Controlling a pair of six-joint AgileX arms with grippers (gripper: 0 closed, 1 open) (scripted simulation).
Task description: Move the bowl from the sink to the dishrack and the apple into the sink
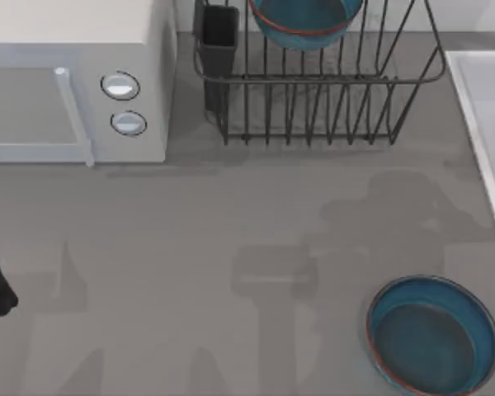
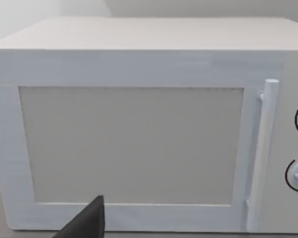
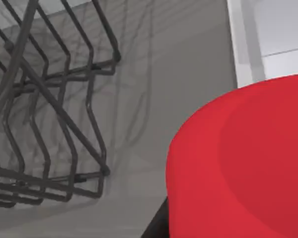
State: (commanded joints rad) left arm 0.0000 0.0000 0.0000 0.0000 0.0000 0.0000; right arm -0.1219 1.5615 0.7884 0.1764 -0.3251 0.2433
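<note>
**Mia:** What is the right gripper [image 3: 156, 225] doing?

**Ben:** I think it is holding the apple [image 3: 238, 163]. In the right wrist view the red apple sits very close to the camera, up off the tabletop [image 1: 190, 247], with a dark bit of the gripper just under it.

**Mia:** What is near the apple?

**Ben:** The white rim of the sink [image 3: 243, 44] is just beside it. The black dishrack [image 3: 44, 119] is on its other side, a little way off.

**Mia:** Where is the bowl [image 1: 305, 21]?

**Ben:** It is already in the dishrack, at the top of the top view. So I think that part is done, and the apple part is going on now.

**Mia:** What comes next?

**Ben:** I think the apple has to go over the rim, get low inside the sink, and then be let go softly so it does not roll.

**Mia:** And that blue dish [image 1: 433, 334]?

**Ben:** It sits on the tabletop near the sink. It is not the bowl, so leave it.

**Mia:** And the left gripper [image 2: 87, 220]?

**Ben:** It waits in front of the microwave [image 2: 139, 139], at the left side. I cannot tell if it is open or closed.
</note>
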